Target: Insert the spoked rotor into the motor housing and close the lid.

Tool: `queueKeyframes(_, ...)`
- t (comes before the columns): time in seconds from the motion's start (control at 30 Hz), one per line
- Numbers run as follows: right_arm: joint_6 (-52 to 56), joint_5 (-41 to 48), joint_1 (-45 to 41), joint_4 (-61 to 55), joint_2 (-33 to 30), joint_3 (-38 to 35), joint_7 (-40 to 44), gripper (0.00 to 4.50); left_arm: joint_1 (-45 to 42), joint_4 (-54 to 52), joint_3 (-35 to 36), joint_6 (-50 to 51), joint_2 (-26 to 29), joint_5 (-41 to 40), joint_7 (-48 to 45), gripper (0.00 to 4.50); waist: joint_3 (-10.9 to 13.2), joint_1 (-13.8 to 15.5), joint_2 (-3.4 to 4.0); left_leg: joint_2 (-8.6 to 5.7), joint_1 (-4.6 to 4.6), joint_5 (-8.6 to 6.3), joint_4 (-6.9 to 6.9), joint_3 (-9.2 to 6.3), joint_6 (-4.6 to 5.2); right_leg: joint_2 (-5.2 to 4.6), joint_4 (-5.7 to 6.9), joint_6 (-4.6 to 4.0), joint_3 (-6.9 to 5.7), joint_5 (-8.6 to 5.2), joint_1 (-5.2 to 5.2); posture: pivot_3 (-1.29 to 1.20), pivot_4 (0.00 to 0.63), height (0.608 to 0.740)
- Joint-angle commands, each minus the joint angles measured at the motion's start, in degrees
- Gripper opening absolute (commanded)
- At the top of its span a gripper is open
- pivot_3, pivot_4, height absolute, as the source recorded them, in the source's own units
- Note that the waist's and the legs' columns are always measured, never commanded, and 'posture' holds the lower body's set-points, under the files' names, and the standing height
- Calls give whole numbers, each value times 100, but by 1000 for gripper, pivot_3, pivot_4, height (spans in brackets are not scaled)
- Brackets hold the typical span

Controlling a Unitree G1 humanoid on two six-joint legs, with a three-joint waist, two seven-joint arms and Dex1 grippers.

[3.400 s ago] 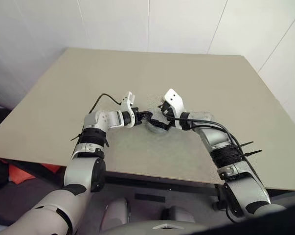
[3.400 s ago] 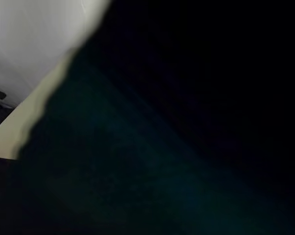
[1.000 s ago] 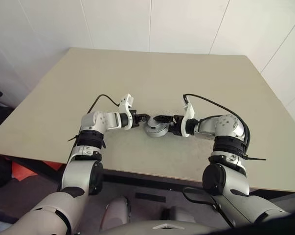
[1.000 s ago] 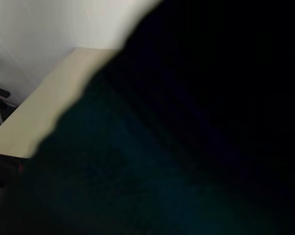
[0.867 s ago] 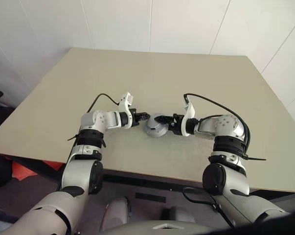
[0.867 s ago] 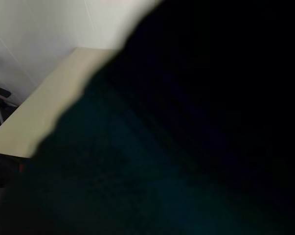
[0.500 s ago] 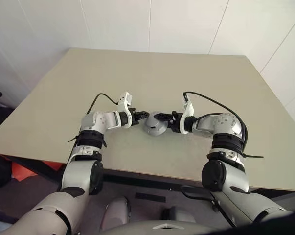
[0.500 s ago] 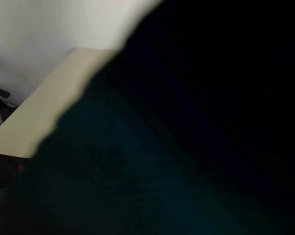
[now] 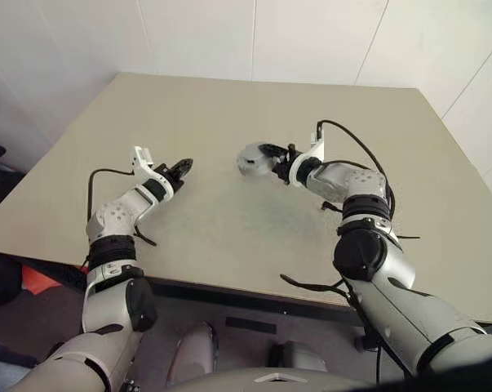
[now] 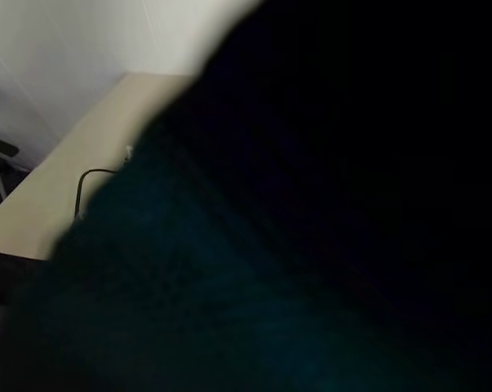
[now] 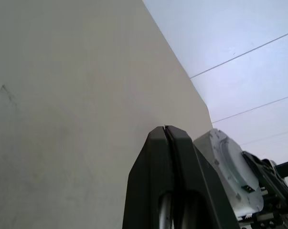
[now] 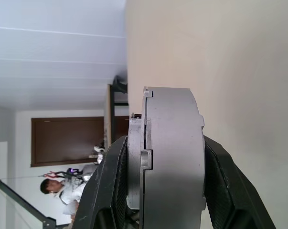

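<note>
Housing (image 9: 251,158) w/ lid (image 12: 135,157) closed against it is sitting clamped in the right gripper (image 9: 270,158), lifted off the tan table (image 9: 229,114); in the right wrist view one black finger (image 12: 107,191) is pressing on the lid side & the other on the cup side, so the jaws are squeezing the grey metal body across its thickness, seam between lid & cup running betw. the two pads. Rotor is not showing; can't tell if it's inside. Left gripper (image 9: 181,167) is hovering over bare tabletop, well apart from the housing, off to its left, its fingers (image 11: 158,167) pressed together w/ only a hairline gap & nothing betw. them. In the left wrist view the housing is showing just beyond that gripper's tips, w/ the right gripper behind it. In the right wrist view, past the clamped housing, a person (image 12: 60,188) is sitting far back in the room nr. a brown door (image 12: 67,140).
</note>
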Motion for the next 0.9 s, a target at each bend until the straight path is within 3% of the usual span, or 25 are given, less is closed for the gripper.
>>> queueKeyframes(0.03,185,578,-333,-323,97,90,29,2111,162,-583,-96,433,4,-353,38,1263,0,0,0,3,0,-1,3,2,2,0,0,0,-2,0,1,0,0,740)
queueKeyframes(0.3,561,915,-321,-605,0,416,-151,2111,375,-1160,-96,723,-174,-1000,-83,3970,0,22,0,6,2,5,13,2,-5,0,11,-4,-5,3,5,0,0,740)
queueKeyframes(0.37,589,961,-266,-662,-29,485,-180,2111,346,-1135,3,879,-257,-1286,-29,4466,0,22,0,6,5,7,13,2,-9,0,11,-4,-5,3,8,0,0,740)
queueKeyframes(0.63,1355,1257,-57,-1219,36,774,-89,2111,-184,-492,512,1481,-641,-2762,219,4466,0,18,-1,6,6,12,12,-1,-16,2,11,7,-5,10,9,0,0,740)
queueKeyframes(0.9,1844,1509,-6,-1741,125,810,-209,2111,-873,781,443,1091,-732,-2615,-52,4466,0,45,-1,5,10,12,13,-1,-17,2,-9,60,-1,42,20,0,0,740)
